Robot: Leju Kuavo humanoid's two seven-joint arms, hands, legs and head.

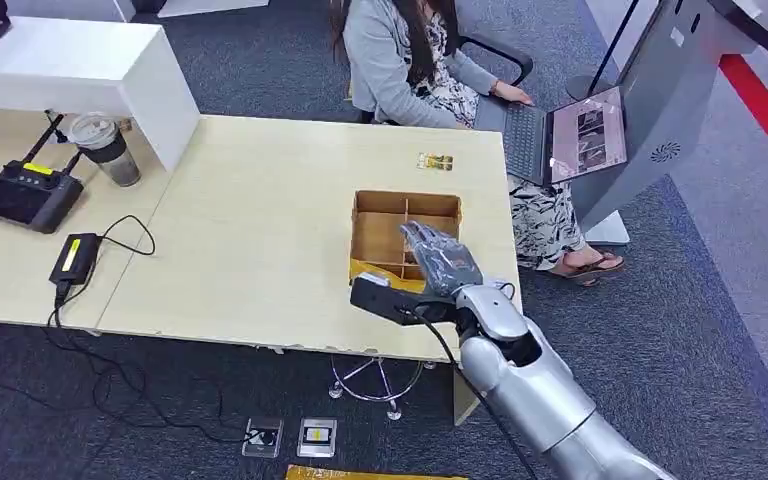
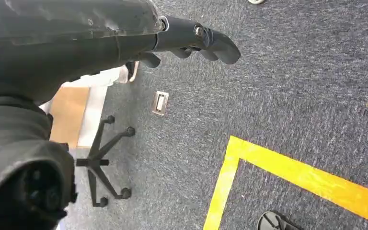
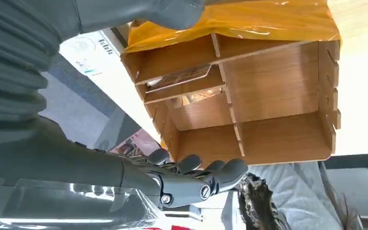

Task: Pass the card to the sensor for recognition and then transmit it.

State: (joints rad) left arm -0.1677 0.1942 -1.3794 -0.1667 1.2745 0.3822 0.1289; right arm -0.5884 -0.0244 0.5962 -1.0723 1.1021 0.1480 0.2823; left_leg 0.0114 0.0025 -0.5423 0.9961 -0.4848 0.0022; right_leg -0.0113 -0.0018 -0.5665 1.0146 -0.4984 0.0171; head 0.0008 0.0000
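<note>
A wooden divided box (image 1: 380,228) stands near the table's front right edge, with a yellow plastic sheet (image 3: 249,19) at its near side. In the right wrist view a clear flat card-like piece (image 3: 179,79) lies in one compartment. My right hand (image 1: 440,258) hovers over the box's near right part with fingers (image 3: 196,175) spread and the thumb (image 3: 172,9) apart, holding nothing. A small gold item (image 1: 435,161) lies on the table beyond the box. My left hand (image 2: 191,40) hangs over the carpet, fingers stretched out and empty.
A person with a laptop (image 1: 560,135) sits at the table's far right, beside a grey kiosk (image 1: 660,110). On the left are a controller (image 1: 28,195), a cup (image 1: 110,150) and a power adapter (image 1: 75,255). A chair base (image 2: 100,163) and a yellow floor line (image 2: 287,167) lie below.
</note>
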